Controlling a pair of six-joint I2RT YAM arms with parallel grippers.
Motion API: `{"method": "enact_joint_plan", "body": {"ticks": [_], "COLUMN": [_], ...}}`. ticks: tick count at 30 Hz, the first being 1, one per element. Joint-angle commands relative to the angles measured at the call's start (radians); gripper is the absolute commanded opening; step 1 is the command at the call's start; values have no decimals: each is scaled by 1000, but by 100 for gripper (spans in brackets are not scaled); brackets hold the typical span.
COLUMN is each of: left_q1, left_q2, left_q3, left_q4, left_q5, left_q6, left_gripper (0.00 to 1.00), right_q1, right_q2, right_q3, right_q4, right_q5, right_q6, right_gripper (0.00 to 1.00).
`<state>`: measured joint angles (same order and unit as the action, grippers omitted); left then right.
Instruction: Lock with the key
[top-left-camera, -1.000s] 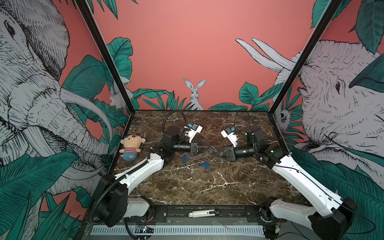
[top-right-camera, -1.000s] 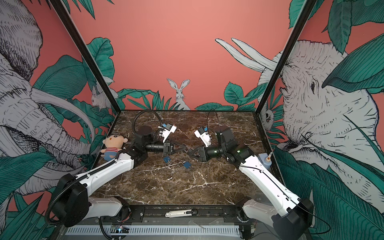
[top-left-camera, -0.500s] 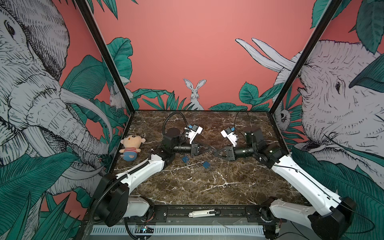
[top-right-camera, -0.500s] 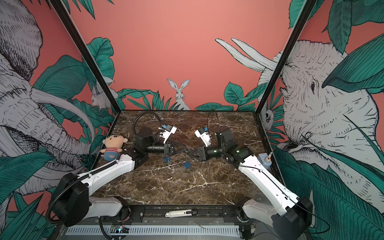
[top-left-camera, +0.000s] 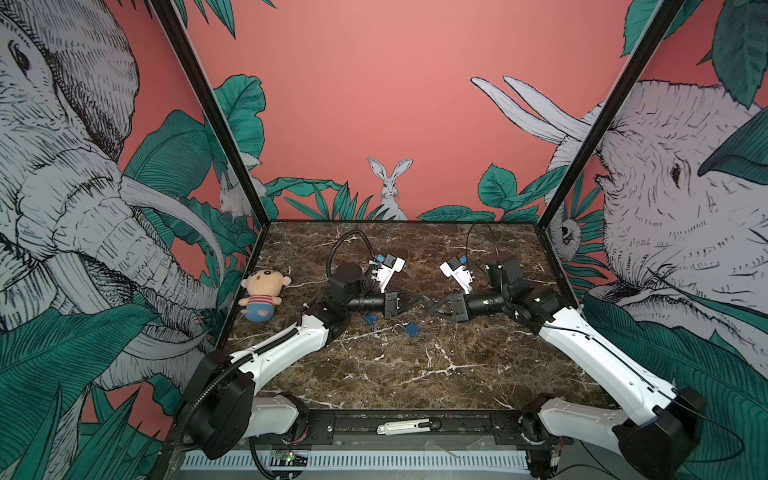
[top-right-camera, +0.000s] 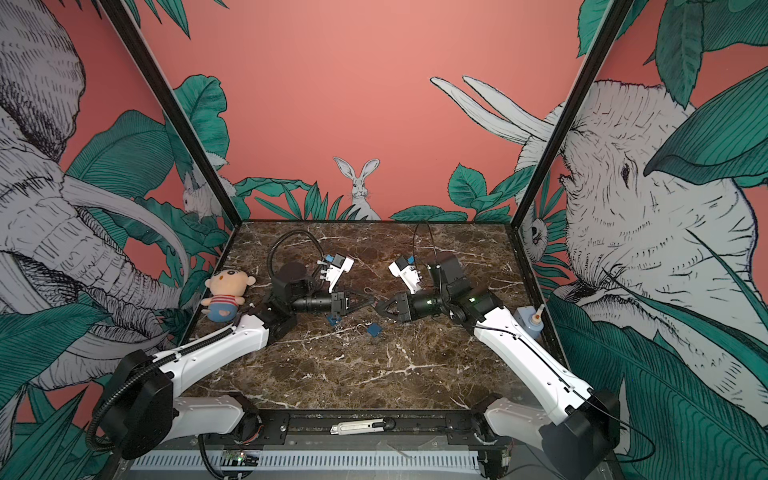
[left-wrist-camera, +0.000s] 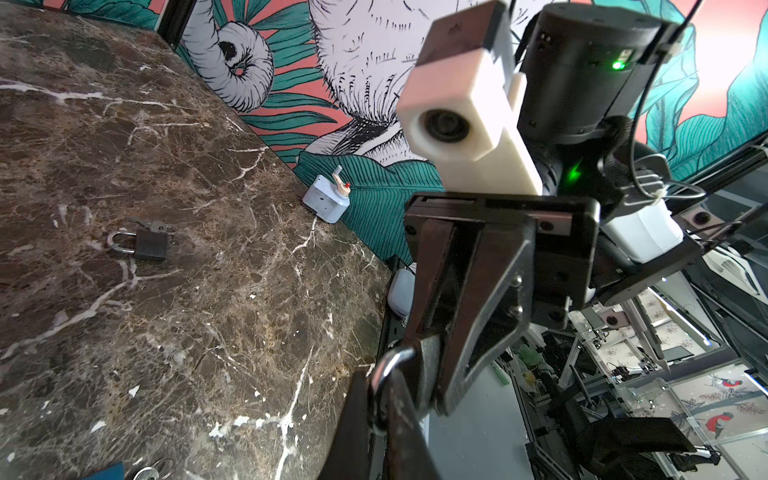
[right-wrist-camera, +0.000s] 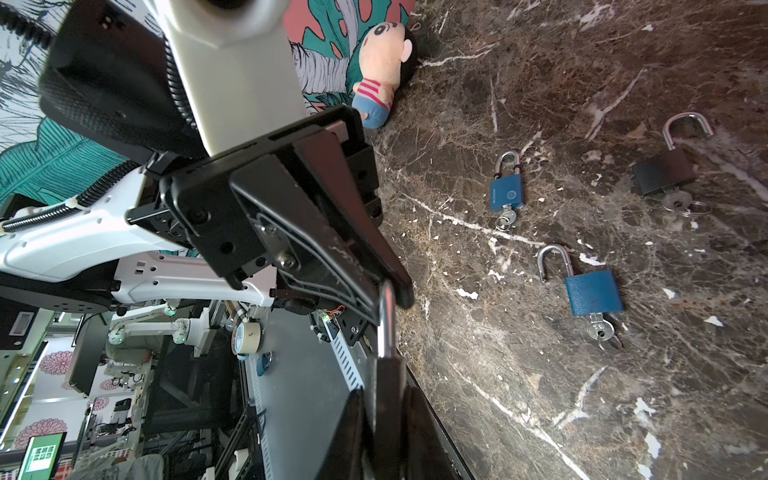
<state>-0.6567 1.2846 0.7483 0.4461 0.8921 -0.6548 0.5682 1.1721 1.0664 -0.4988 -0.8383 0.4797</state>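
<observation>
Above mid-counter, held padlock (right-wrist-camera: 387, 332): off the counter (top-left-camera: 415, 374), slung between the two claws. A silver shackle and a dark body show in the right wrist view.
Left claw (top-left-camera: 419, 299): pressed together on the shackle's loop, as the left wrist view shows.
Right claw (top-left-camera: 430, 306): pinching the dark body end, with the fingers nearly together.
Key in held padlock: hidden by the fingers, so I cannot tell whether one is seated.
Shackle of held padlock: cannot tell whether it is pushed home or raised.
Small blue padlock (right-wrist-camera: 507, 195): lying on the counter, shackle apparently down, key in the keyway.
Larger blue padlock (right-wrist-camera: 594, 293): on the counter near the small one, shackle swung open, key in.
Black padlock (right-wrist-camera: 664, 171): farther off, shackle open, key in.
Second black padlock (left-wrist-camera: 143, 246): lying well apart toward the right wall, shackle closed, key at its body.
Progress, judged: two padlocks look finished, one is in hand and two open ones are yet to do, so roughly midway.
Remaining, judged: close the held shackle, turn its key, set it down, then deal with the open pair.
</observation>
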Motion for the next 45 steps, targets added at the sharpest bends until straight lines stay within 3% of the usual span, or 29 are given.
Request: {"method": "enact_joint_plan", "body": {"ticks": [1, 14, 20, 29, 30, 33, 34, 45], "left_q1": [-105, -149, -137, 71, 76, 78, 80, 81], "left_q2": [15, 15, -10, -67, -72, -78, -78, -80], "left_q3": [-43, -52, -9, 11, 25, 57, 64, 60], "left_q4": [-56, -19, -83, -49, -70, -97, -93, 8], "left_q5": [71, 76, 17, 17, 21, 30, 30, 51], "left_q6": [-23, -53, -3, -63, -52, -29, -34, -108], "left_gripper": [0, 0, 0, 0, 2, 22, 24, 30], "right_q1": [36, 36, 36, 36, 36, 36, 35, 36], "right_q2": [13, 57, 40, -20, -24, -27, -25, -7], "right_q3": [58, 83, 58, -30, -34, -40, -39, -45], "right_q4": [404, 425, 399, 394, 394, 392, 390, 416], "right_q5": [-139, -145, -134, -119, -120, -122, -122, -139], "right_q6": [-28, -33, -43, -19, -18, -20, -22, -5], "right_gripper": [0, 0, 0, 0, 0, 0, 0, 0]}}
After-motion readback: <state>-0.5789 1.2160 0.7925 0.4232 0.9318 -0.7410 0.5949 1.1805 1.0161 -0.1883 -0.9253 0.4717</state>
